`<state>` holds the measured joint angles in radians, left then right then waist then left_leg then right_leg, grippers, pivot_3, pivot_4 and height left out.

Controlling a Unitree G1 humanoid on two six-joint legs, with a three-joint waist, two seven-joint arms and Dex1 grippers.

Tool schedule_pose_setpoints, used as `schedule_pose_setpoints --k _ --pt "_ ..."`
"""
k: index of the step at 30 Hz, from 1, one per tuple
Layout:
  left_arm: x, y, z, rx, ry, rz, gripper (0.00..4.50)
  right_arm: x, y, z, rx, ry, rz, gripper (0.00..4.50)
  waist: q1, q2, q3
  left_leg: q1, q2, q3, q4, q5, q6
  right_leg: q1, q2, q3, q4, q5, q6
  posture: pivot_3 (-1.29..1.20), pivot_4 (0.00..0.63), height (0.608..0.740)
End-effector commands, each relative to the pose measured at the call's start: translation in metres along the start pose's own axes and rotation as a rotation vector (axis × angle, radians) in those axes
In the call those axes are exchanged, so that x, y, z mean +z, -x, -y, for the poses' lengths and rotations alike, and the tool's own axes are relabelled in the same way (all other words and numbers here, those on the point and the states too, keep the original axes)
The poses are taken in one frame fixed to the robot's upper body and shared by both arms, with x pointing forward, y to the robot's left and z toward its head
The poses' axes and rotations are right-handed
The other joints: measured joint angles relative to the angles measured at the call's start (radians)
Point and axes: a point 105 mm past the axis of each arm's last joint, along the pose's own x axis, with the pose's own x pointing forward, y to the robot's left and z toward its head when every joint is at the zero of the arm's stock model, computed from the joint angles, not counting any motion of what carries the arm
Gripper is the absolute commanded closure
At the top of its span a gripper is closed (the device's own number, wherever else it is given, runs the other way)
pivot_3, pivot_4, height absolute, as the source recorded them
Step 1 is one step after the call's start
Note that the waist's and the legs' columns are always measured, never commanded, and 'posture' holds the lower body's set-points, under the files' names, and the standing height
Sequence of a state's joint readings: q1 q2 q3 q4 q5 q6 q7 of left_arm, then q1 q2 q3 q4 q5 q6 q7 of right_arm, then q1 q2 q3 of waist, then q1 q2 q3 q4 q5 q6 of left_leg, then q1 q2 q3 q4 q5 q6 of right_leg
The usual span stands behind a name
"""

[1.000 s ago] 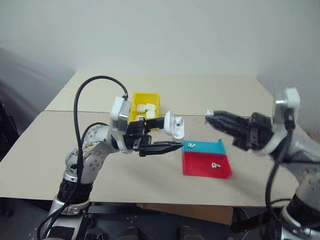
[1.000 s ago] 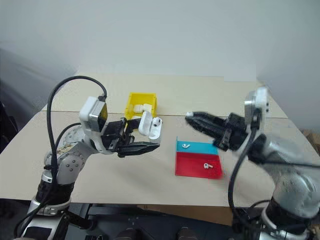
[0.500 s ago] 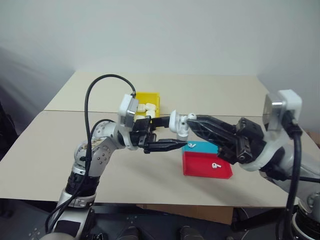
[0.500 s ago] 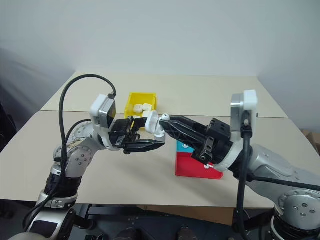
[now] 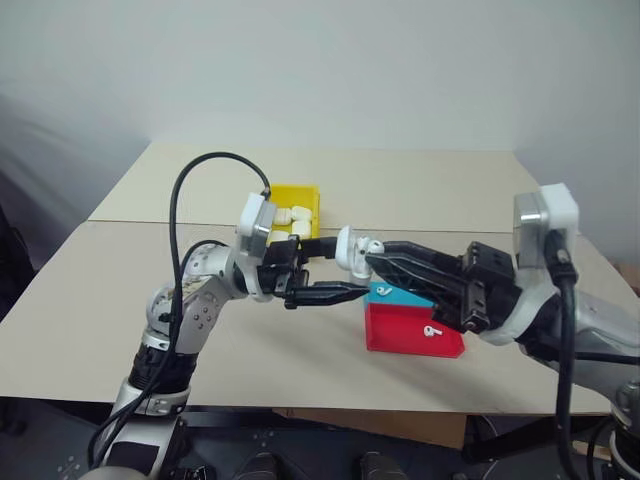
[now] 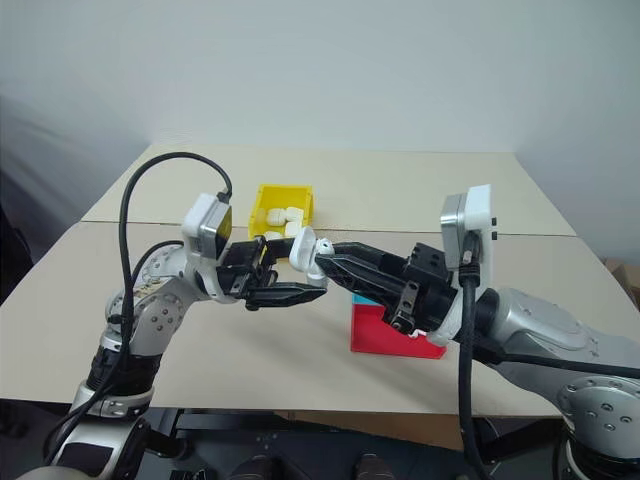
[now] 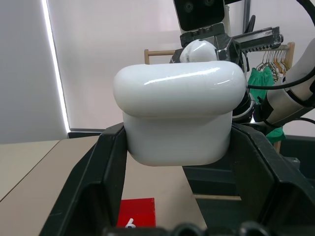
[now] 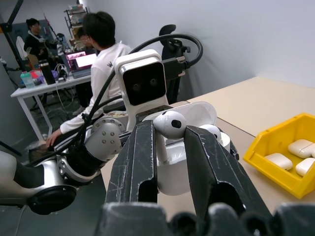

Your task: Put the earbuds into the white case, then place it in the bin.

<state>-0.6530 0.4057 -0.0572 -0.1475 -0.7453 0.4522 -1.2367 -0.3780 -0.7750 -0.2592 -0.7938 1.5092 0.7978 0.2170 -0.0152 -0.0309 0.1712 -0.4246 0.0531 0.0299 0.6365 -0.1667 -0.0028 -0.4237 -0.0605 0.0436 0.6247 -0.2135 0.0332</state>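
Right wrist view, right pincer [image 8: 167, 142] pinching earbud [image 8: 169, 126] at open white case [image 7: 179, 115] clamped in left pincer [image 7: 179, 162], yellow bin [image 8: 283, 169] holding cases

The white case [image 7: 179, 115] looks like glossy hard plastic to me, smooth enough to carry bright streaks of reflected light. The earbud [image 8: 169, 125] right above it has the same shiny white plastic finish. My right gripper's fingers [image 8: 139, 162] are matt black plastic, scuffed with fine pale scratches. The bin [image 5: 292, 211] behind the case reads as smooth bright yellow plastic. The tray [image 5: 415, 330] below the case is flat red and blue plastic, slightly satin. The table [image 5: 430, 190] is a matt, pale beige laminate.
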Motion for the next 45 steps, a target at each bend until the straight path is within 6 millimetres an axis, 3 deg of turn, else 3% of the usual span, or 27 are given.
schedule_pose_setpoints --k 1,18,23,28,33,36,41,45 --pt "0.013 -0.003 0.004 -0.018 -0.071 0.033 1.73 -0.001 -0.001 0.0 0.001 0.027 -0.012 3.85 0.0 0.0 0.0 0.0 0.0 0.0 0.0 0.0 0.0 0.0 0.0 0.0 0.0 0.0 0.0 0.0 0.15 0.74" --pt "0.015 -0.005 0.001 -0.004 -0.086 0.033 1.73 -0.006 -0.002 -0.002 0.036 0.066 -0.061 3.85 0.001 0.0 0.0 0.0 0.0 0.0 0.0 0.0 0.0 0.0 0.0 0.0 -0.001 0.0 0.0 0.0 0.15 0.74" --pt "0.016 -0.004 0.0 0.001 -0.088 0.035 1.73 -0.006 0.0 0.001 0.024 0.084 -0.073 2.19 0.001 0.0 0.0 0.0 0.0 0.0 0.0 0.0 0.0 0.0 0.0 0.0 -0.001 0.0 0.0 0.0 0.15 0.74" --pt "0.016 -0.004 -0.001 0.006 -0.091 0.034 1.73 -0.002 0.007 0.002 0.012 0.116 -0.089 2.19 0.002 0.0 0.0 -0.001 0.0 0.0 0.0 0.0 0.0 0.0 0.0 0.0 -0.001 0.0 0.0 0.0 0.15 0.74" --pt "0.009 -0.003 -0.004 0.02 -0.075 0.019 1.73 0.014 0.02 0.003 0.019 0.201 -0.105 2.19 0.003 0.0 0.0 -0.001 0.0 0.0 0.0 0.0 0.0 0.0 -0.001 0.0 -0.001 0.0 0.0 0.0 0.15 0.74" --pt "0.001 -0.004 -0.007 0.028 -0.069 -0.007 1.73 0.024 0.022 0.004 0.053 0.258 -0.11 2.79 0.002 0.0 0.0 -0.001 0.0 0.0 0.0 0.0 0.0 0.0 -0.001 0.0 -0.002 0.0 0.0 0.0 0.15 0.74" --pt "-0.022 -0.013 -0.015 0.051 -0.083 -0.09 1.73 0.034 0.014 0.016 0.146 0.446 -0.272 4.46 0.0 0.0 0.001 0.0 0.0 0.0 0.0 0.0 0.0 0.0 0.0 0.0 -0.001 0.0 0.0 0.0 0.15 0.74" --pt "-0.038 -0.023 -0.022 0.072 -0.118 -0.156 1.73 0.035 0.0 0.024 0.23 0.588 -0.352 4.46 -0.001 0.0 0.0 -0.001 0.0 0.0 -0.001 0.0 0.0 -0.002 0.0 0.0 -0.002 0.0 0.0 0.0 0.15 0.74"
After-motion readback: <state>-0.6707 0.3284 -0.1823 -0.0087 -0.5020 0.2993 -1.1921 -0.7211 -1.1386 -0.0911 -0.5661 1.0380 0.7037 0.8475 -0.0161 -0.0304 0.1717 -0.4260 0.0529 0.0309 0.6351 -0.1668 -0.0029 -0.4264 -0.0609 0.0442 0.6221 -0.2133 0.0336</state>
